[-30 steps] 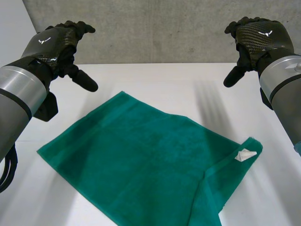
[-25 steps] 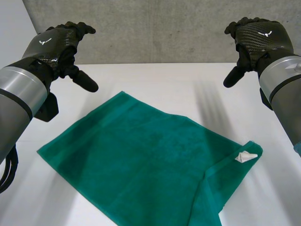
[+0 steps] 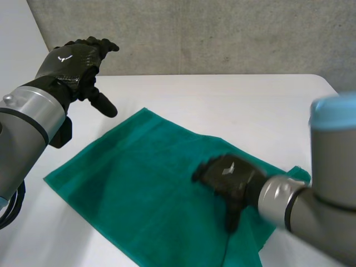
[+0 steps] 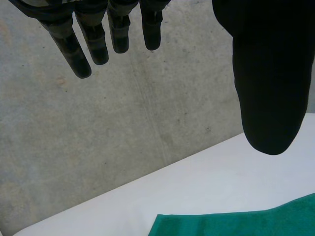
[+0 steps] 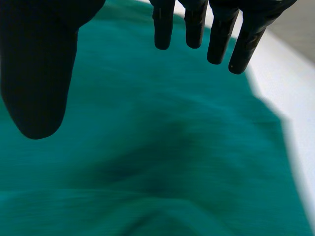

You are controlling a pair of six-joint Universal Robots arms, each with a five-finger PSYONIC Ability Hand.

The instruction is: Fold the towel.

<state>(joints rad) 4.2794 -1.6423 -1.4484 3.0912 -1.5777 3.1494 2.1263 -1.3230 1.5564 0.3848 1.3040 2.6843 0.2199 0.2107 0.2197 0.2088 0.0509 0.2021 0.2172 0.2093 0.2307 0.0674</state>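
Since half a second ago, the right hand (image 3: 228, 175) has come down from its raised place at the far right and now sits low over the right part of the green towel (image 3: 139, 183), between the cloth's middle and its right corner. Its own wrist view shows its fingers (image 5: 216, 34) straight and spread well apart from the thumb, holding nothing; whether they touch the cloth cannot be told.

The left hand (image 3: 72, 61) has stayed raised at the far left, off the towel and above bare counter. Its fingers (image 4: 93, 39) are relaxed and its thumb stands apart from them, so it is open and empty too.

The towel lies spread flat as before, set diagonally on the white counter (image 3: 222, 103), with one corner pointing far toward the left hand, one to the left and one to the right. A soft ridge runs through the cloth from beside the right hand to the near edge.

Behind the counter's far edge stands a rough grey concrete wall (image 3: 194, 33), and a paler smooth surface (image 3: 16, 33) meets it at the far left. In the left wrist view, the towel's far corner lies on the counter with a wide band of bare white between it and that wall.
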